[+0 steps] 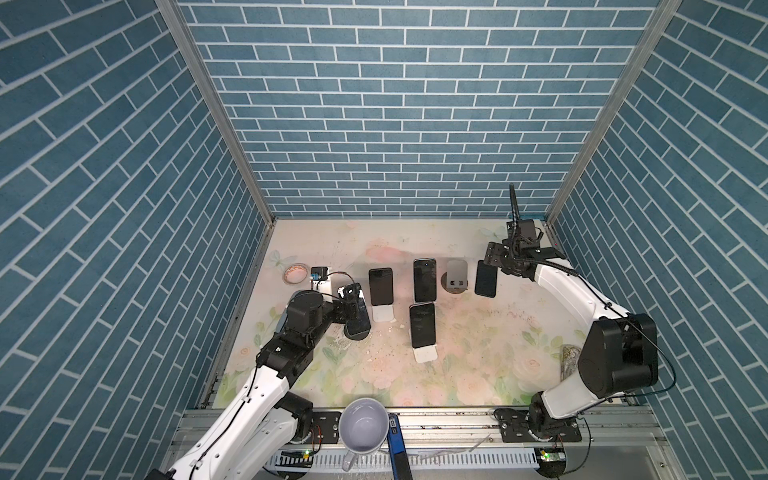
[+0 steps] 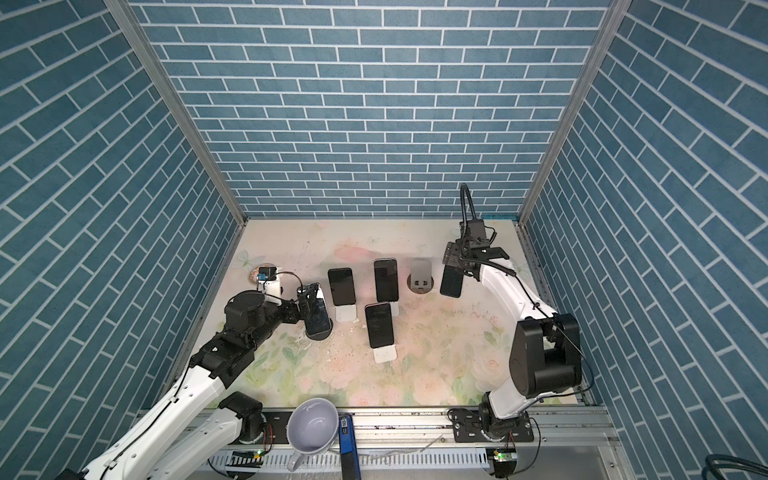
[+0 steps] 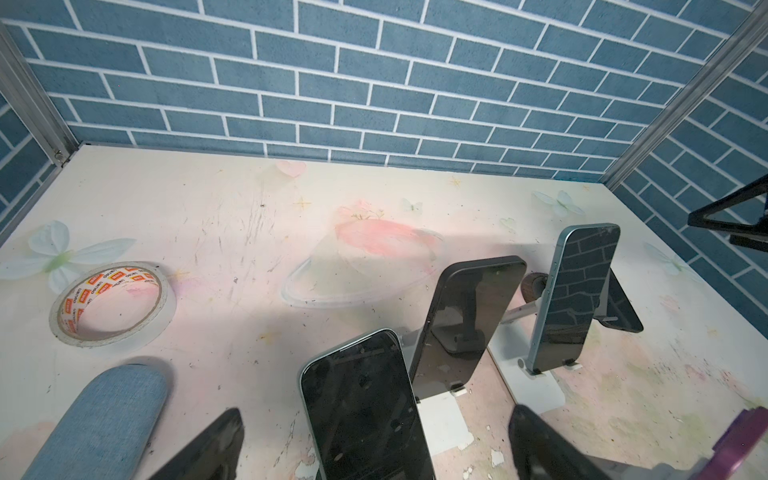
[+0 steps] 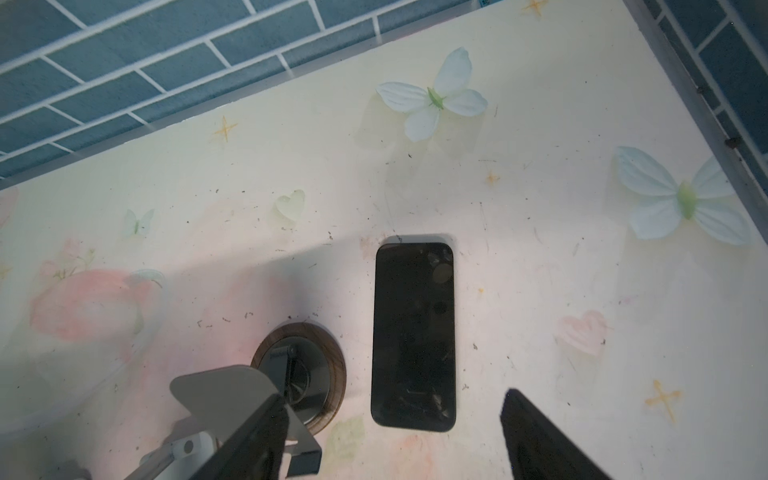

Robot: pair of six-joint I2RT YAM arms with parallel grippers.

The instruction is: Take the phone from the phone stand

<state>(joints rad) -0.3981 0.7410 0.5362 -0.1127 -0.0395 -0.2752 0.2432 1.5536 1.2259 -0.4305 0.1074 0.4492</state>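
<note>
Right wrist view, item one: what do we enter? (clerk)

One dark phone [image 4: 413, 336], lying flat on the table [image 4: 540, 166] just beside the empty stand [image 4: 224, 390], off its plate. We list the right gripper [image 4: 395, 397] above it, jaws apart, nothing between them. (checker)

And in both top views? (clerk)

The phone [image 1: 485, 279] lies next to the empty stand [image 1: 457, 276], on the side away from the other handsets. On the stand's other side we count three on white stands: nearest propped phone [image 1: 424, 279], front propped phone [image 1: 422, 325], third propped phone [image 1: 381, 286]. Farthest from the empty stand, a fourth phone [image 3: 361, 436] leans on a round dark base [image 1: 356, 330]. The left gripper [image 3: 376, 411] straddles it, jaws spread wide, gripping nothing. (checker)

Sundries? (clerk)

Tape roll [image 3: 112, 303] and mug [image 1: 363, 424], both well apart from the empty stand. (checker)
</note>
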